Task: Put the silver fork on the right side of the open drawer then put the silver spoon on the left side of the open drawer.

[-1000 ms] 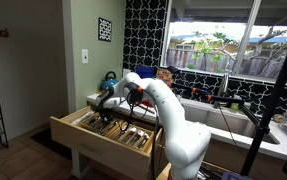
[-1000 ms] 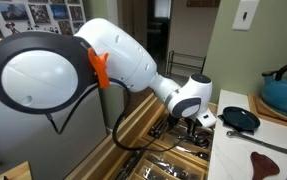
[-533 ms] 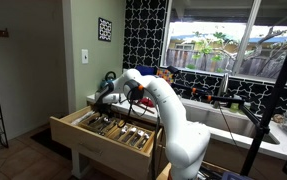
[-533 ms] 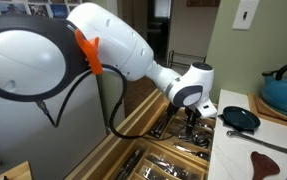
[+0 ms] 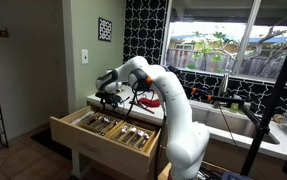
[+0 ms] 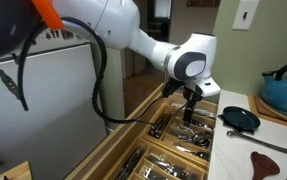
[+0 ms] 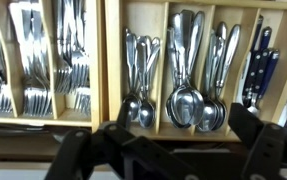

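Drawer (image 5: pixel 91 140) stands open, its wooden dividers (image 7: pixel 110 60) forming compartments; in the wrist view forks (image 7: pixel 55 60) fill the left ones, spoons (image 7: pixel 188 75) the middle, dark-handled knives (image 7: pixel 260 60) the right; gripper (image 6: pixel 191 108) hangs above the drawer, jaws apart, gripping nothing.

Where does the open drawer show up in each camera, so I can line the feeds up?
In an exterior view: the open drawer sits lower left, pulled out below the counter.
In an exterior view: lower centre, its wooden side running diagonally.
Wrist view: fills the frame, dividers and cutlery seen from above.
Shared landmark: the tool above it.
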You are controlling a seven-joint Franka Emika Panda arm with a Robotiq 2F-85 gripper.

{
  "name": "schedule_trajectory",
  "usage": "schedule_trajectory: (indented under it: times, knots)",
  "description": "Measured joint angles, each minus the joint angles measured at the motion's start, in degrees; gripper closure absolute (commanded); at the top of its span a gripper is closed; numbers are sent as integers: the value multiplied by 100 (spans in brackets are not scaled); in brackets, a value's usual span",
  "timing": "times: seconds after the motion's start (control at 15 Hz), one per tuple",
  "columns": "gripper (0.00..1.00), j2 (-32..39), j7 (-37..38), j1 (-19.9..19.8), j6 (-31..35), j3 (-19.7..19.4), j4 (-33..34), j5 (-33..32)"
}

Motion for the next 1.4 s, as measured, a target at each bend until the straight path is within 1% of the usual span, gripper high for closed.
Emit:
schedule_trajectory:
  times: [0.13, 0.4, 0.6, 1.07, 1.4]
  knots:
    - [0, -338, -496, -13, 0, -4, -309, -291]
    - [0, -1006, -1702, -70, 1, 1, -972, -590]
    - [0, -1436, -2378, -81, -33, -1, -1409, -862]
    - [0, -1972, -3388, -80, -336, 46, -1938, -1340]
    - [0, -2250, -4183, -124, -415, 106, -2231, -1365]
